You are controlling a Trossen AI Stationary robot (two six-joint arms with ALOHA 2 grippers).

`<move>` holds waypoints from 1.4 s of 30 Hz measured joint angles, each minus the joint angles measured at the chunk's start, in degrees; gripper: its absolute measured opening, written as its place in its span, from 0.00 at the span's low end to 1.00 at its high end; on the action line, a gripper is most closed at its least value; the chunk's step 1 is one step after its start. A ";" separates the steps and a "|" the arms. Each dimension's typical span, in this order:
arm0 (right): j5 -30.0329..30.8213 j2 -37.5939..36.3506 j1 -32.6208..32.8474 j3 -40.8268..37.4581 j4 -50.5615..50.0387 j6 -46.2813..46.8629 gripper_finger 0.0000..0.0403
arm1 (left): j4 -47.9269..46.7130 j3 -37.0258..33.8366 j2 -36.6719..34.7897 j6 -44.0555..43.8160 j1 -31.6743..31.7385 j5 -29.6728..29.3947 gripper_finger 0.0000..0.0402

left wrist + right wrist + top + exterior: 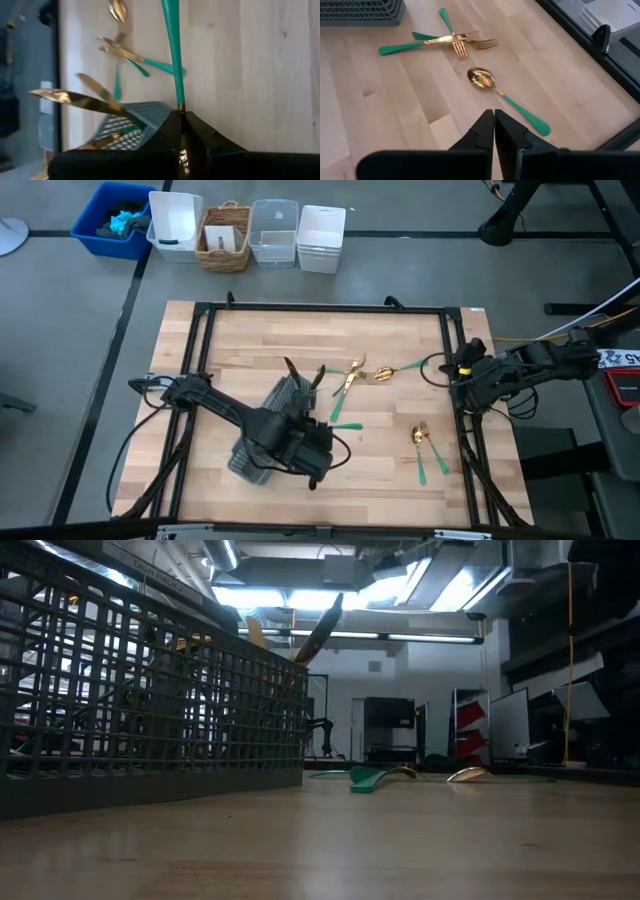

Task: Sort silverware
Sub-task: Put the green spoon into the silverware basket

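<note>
- High view: the left gripper (318, 448) sat at lower centre of the frame, over the right side of the grey mesh caddy (262, 442), which stood on the wooden table (390, 480).
- The left wrist view showed its fingers (200, 135) pinched together on the gold end of a piece of cutlery (172, 45), whose green handle ran to the top of that picture — whether fork, knife or spoon could not be told.
- Several gold-headed pieces (303, 376) stuck up out of the caddy, leaning toward the frame's centre.
- A small crossed cluster — two forks and a knife (350, 377) — lay at centre, a little above the caddy.
- Just right of the cluster lay a single spoon (384, 373), its handle pointing toward the right arm.
- Two more pieces (428, 446) lay side by side in the lower right of the table, well apart from the rest.
- The right gripper (463, 368) waited at the right edge of the table, near the spoon's handle; its fingers (485, 127) were closed with nothing between them.
- Bins and a basket (224, 235) stood in a row beyond the table, at the upper left.
</note>
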 joint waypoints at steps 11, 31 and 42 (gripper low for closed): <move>0.00 0.01 0.00 -0.22 5.32 -0.39 0.04 | -0.09 0.00 -3.64 3.45 -1.15 -4.01 0.00; -32.62 13.85 0.00 -6.23 56.18 -31.45 0.04 | -0.06 -6.21 -3.74 6.96 1.31 -4.98 0.00; -31.55 29.89 -0.02 -4.55 61.26 -35.01 0.15 | 4.55 -11.29 -3.68 12.30 1.27 -4.68 0.01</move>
